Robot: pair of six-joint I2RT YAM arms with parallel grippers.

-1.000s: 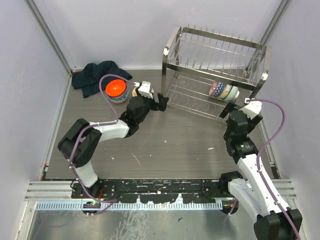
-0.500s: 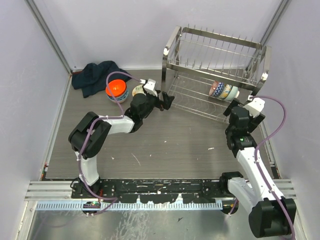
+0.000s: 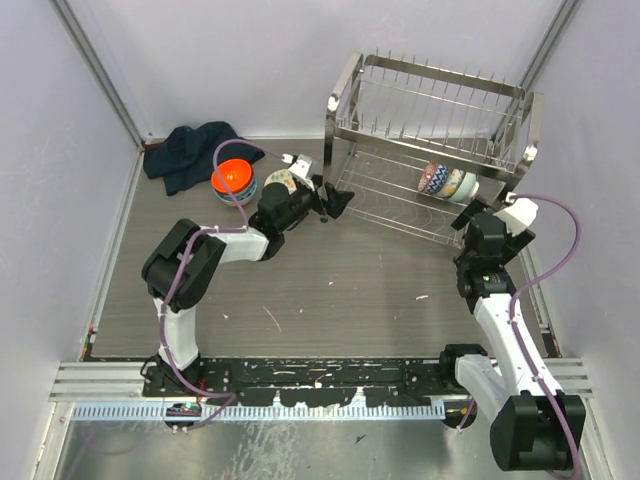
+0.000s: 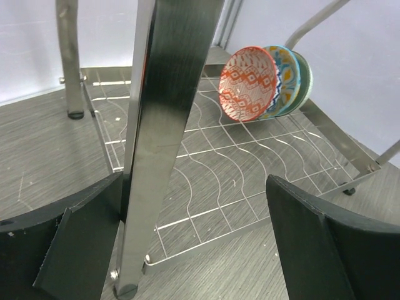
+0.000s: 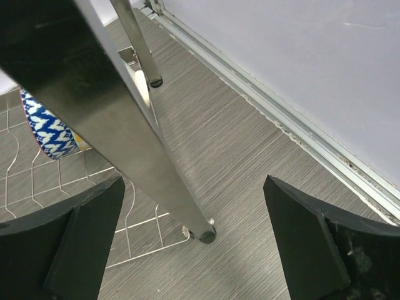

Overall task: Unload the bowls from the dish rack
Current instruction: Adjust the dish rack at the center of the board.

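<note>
The silver wire dish rack (image 3: 430, 140) stands at the back right. Three bowls (image 3: 447, 182) lean on edge together on its lower tier; in the left wrist view the front one is orange-red patterned (image 4: 249, 83), with blue-teal ones behind. An orange bowl (image 3: 234, 178) sits stacked on another on the table at left, a pale bowl (image 3: 279, 181) beside it. My left gripper (image 3: 337, 198) is open around the rack's front left leg (image 4: 164, 125), not touching the bowls. My right gripper (image 3: 483, 211) is open around the front right leg (image 5: 131, 131), with a blue-white bowl (image 5: 47, 128) to its left.
A dark blue cloth (image 3: 190, 150) lies crumpled in the back left corner. Pale walls close in the left, back and right sides. A metal floor rail (image 5: 312, 137) runs along the right wall close to the rack's foot (image 5: 204, 236).
My left gripper has moved right from beside the pale bowl up to the rack's front left leg. My right gripper has moved back and right to the front right leg. Both stayed open.
</note>
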